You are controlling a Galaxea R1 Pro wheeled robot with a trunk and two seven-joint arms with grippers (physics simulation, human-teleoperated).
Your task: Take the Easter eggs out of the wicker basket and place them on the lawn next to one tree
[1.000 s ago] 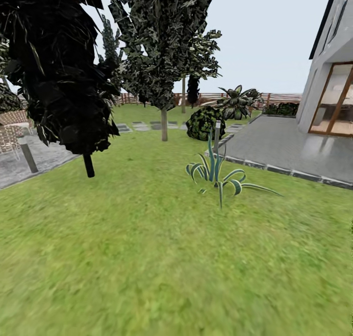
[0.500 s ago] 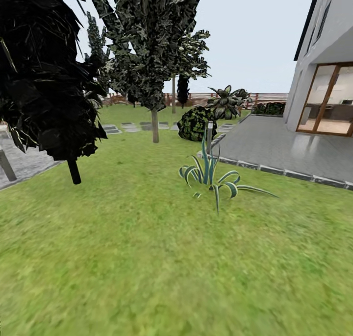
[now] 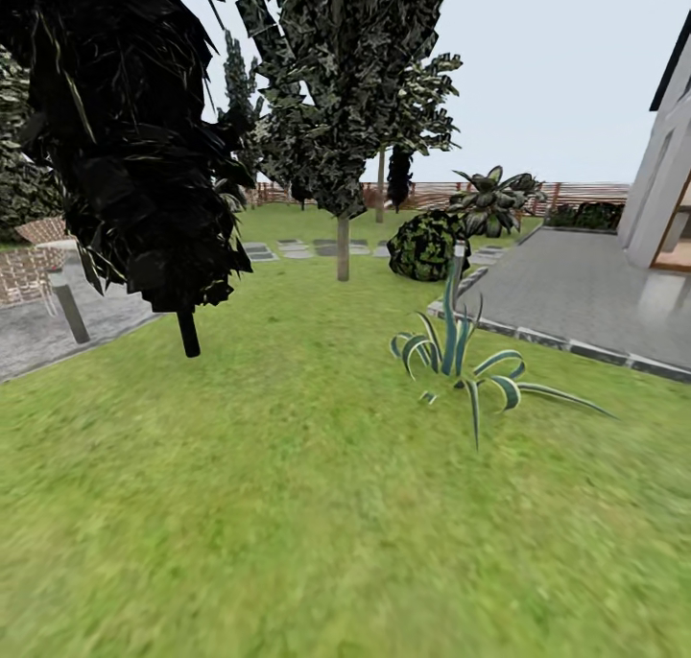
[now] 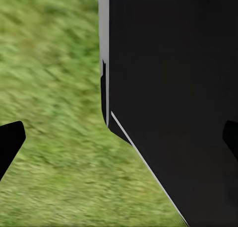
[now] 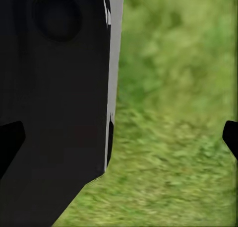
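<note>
The Easter eggs and the wicker basket are out of view. The lawn (image 3: 288, 505) spreads wide and green in the head view. A tree (image 3: 189, 334) with a near-black crown stands close at the left, its thin trunk in the grass. Farther back rises a second tree (image 3: 343, 247) with a grey trunk. My left gripper (image 4: 119, 142) is open, its dark fingertips (image 4: 10, 142) far apart over grass and a black body panel. In its own wrist view my right gripper (image 5: 119, 140) is open too, with nothing held.
A striped agave (image 3: 461, 356) grows in the grass right of centre. Behind it are a round bush (image 3: 425, 246) and a small palm (image 3: 491, 198). A grey paved terrace (image 3: 576, 298) and house wall (image 3: 662, 198) lie at the right. A bollard (image 3: 69, 308) stands on paving at the left.
The whole head view swung first one way, then back, so trees and agave now sit further right in the picture; the camera moved, not the things.
</note>
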